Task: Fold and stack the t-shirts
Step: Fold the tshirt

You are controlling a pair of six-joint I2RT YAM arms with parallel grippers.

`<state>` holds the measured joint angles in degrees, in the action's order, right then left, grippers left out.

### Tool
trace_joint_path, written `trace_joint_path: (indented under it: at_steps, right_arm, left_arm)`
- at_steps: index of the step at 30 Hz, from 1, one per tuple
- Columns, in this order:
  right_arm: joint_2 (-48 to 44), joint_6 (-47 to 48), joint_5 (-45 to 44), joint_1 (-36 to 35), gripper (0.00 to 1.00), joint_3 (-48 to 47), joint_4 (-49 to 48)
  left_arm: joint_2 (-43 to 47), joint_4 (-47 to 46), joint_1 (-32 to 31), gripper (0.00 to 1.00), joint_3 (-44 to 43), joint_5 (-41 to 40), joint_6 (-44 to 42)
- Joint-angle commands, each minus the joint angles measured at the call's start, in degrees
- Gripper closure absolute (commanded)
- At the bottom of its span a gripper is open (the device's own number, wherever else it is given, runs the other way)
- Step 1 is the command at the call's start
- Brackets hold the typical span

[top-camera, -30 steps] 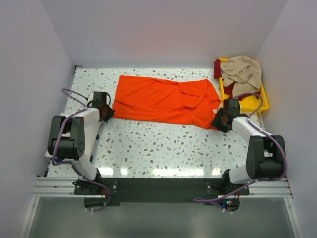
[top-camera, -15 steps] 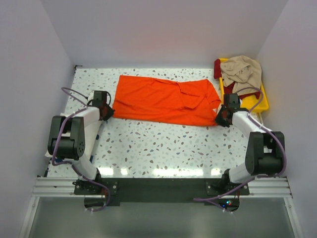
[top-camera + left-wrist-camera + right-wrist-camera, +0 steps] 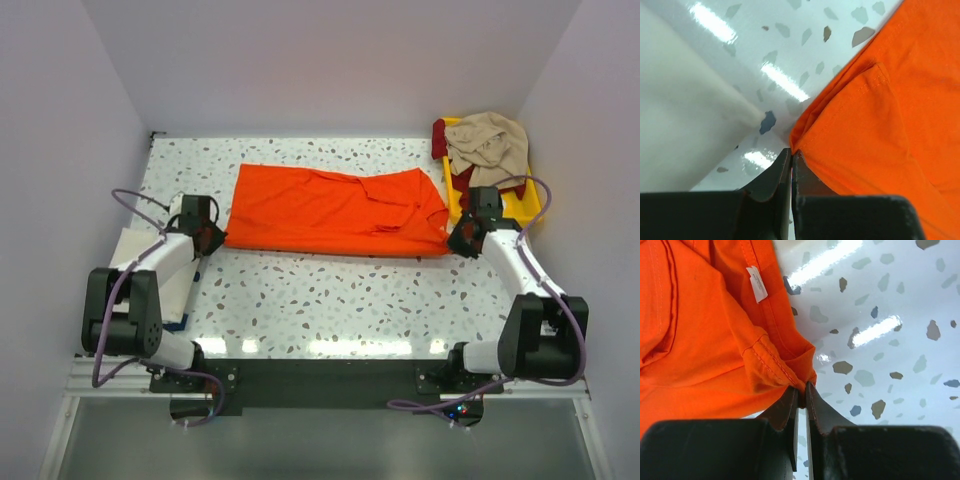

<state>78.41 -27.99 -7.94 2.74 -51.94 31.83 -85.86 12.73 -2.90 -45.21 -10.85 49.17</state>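
**Both arms at the near corners of the spread shirt.** Your left gripper [image 3: 791,152] has its jaws pressed almost together on the near left corner of the orange t-shirt [image 3: 335,212], with only a thin fold of cloth between them. Your right gripper [image 3: 801,387] is closed in the same way. It pinches a hemmed corner at the shirt's right end, the end where the white neck tag [image 3: 757,284] shows.

Each pinch sits at an outer corner, probably so that you can draw the near edge taut between the two arms and drag the shirt toward the front of the table.

The shirt lies spread lengthwise across the middle of the speckled table [image 3: 330,290], flat apart from wrinkles toward its right end and the near edge, which your grippers hold up off the table. Behind the right gripper, the yellow tray [image 3: 530,208] holds a crumpled beige t-shirt [image 3: 490,145] over a dark red t-shirt [image 3: 439,135], presumably awaiting their turn. On this evidence, folding has barely begun.
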Motion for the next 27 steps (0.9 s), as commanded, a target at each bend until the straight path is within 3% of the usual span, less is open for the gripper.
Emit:
trace_joint_path:
  at_steps: [1,9,12,14,15,16,17,18,21,27]
  right_arm:
    - [-4.3,0.4,-1.6,2.1,0.91,0.9,4.0]
    - [-9.1,-2.6,1.3,3.2,0.95,6.1,8.2]
    - [-11.8,-4.5,0.0,3.4,0.85,8.2,9.7]
    - [-13.3,-5.7,0.1,3.6,0.65,9.3,10.1]
    - [-14.2,-6.0,-0.1,3.6,0.55,9.4,10.1]
    - [-15.3,-5.9,-0.2,3.6,0.39,9.4,10.2]
    - [-15.7,-5.4,-0.3,3.6,0.34,9.1,10.2]
    - [-16.0,-5.0,-0.2,3.6,0.31,8.6,10.4]
    - [-16.4,-2.9,2.5,3.5,0.3,7.0,9.5]
    - [-15.0,-1.1,10.1,1.5,0.32,5.3,2.8]
  left_arm:
    - [5.1,1.3,0.1,1.0,3.8,-4.0,1.7]
    - [15.0,1.2,-0.1,1.0,14.5,-4.0,3.5]
    - [17.5,1.1,0.0,1.0,16.8,-3.5,3.7]
    - [18.8,1.2,-0.1,1.0,17.7,-3.1,3.5]
    - [19.2,1.5,-0.1,0.96,17.7,-3.1,3.5]
    - [19.7,2.2,-0.1,0.84,17.8,-3.3,3.2]
    - [20.9,2.4,-0.1,0.78,17.4,-3.2,3.0]
    - [21.6,2.9,-0.1,0.65,17.2,-3.3,2.3]
    - [24.6,3.1,-0.1,0.53,15.9,-2.7,1.1]
    - [23.7,0.9,-0.4,0.55,11.6,0.6,-1.7]
